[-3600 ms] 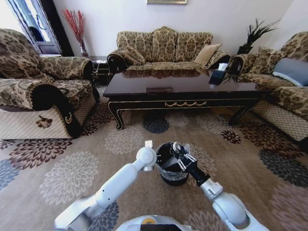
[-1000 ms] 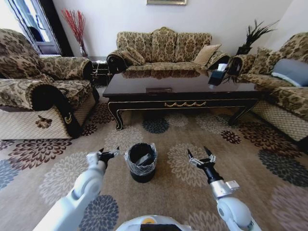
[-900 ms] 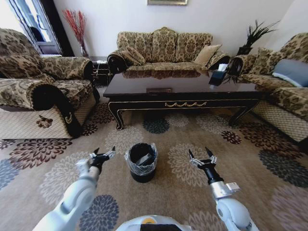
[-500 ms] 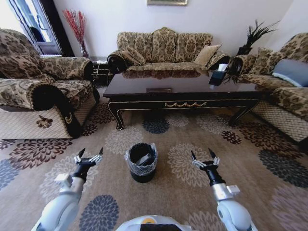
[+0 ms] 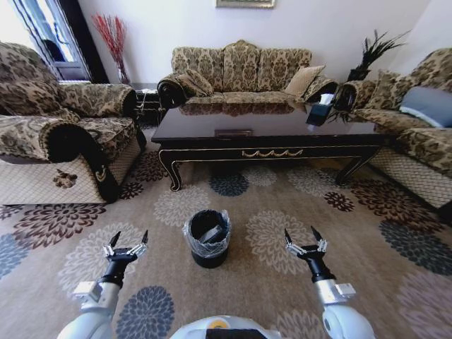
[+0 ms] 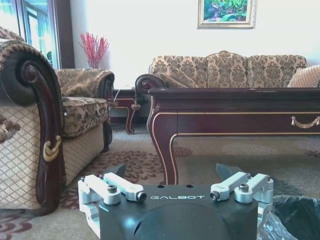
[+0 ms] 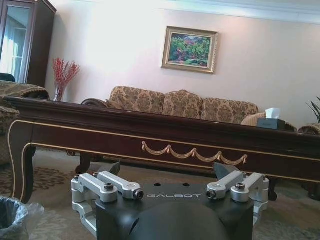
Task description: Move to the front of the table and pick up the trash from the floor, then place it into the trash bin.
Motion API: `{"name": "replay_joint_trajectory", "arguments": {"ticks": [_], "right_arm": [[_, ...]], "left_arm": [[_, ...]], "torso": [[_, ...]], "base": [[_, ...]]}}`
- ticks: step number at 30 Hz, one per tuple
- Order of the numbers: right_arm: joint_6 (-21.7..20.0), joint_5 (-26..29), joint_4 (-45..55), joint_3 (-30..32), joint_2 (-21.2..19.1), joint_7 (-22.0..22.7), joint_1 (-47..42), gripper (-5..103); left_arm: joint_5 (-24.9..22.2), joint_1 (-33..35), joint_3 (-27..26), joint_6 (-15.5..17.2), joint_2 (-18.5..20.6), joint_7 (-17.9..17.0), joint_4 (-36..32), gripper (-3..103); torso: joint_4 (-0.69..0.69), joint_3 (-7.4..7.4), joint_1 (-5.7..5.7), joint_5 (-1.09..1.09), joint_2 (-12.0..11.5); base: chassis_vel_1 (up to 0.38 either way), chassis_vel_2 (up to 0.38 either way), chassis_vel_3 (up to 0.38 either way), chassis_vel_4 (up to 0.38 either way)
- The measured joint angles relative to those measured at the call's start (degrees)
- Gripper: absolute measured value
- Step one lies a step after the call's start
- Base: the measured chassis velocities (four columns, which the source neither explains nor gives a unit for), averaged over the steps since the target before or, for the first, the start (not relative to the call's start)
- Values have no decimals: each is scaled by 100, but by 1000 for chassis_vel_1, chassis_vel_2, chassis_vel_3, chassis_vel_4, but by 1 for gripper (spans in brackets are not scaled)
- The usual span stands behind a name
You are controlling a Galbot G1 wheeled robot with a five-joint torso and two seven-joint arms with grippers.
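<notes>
Head view: beige flower-medallion carpet floor (image 5: 282,282), long glossy near-black coffee table (image 5: 268,134) lying crosswise ahead, patterned sofas around. Small round black bag-lined trash bin (image 5: 206,238) upright on carpet between arms, white trash piece (image 5: 207,234) inside. Left gripper (image 5: 126,242) and right gripper (image 5: 305,239) low, pointing forward, fingers spread wide, empty.

Left wrist view: table leg ahead, bin rim (image 6: 295,210) beside gripper.

Right wrist view: table's gold-trimmed long side ahead, bin (image 7: 12,215) at edge.

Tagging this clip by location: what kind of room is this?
Most likely a home living room: matching patterned sofas around a dark coffee table, flower-patterned carpet, a framed painting on the wall. A small black trash bin stands on the carpet.
</notes>
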Motion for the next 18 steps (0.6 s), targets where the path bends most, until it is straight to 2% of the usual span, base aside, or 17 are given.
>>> {"name": "replay_joint_trajectory", "arguments": {"ticks": [5, 18], "right_arm": [[-25, 36, 32, -64, -150, -133, 89, 100], [-37, 49, 33, -76, -164, -156, 97, 100]], "left_arm": [[15, 140, -65, -165, -34, 90, -26, 100], [-12, 134, -67, -171, -32, 91, -34, 100]], "torso": [[1, 0, 0, 1, -1], [-1, 0, 0, 0, -1]], "base": [[0, 0, 0, 0], [0, 0, 0, 0]]}}
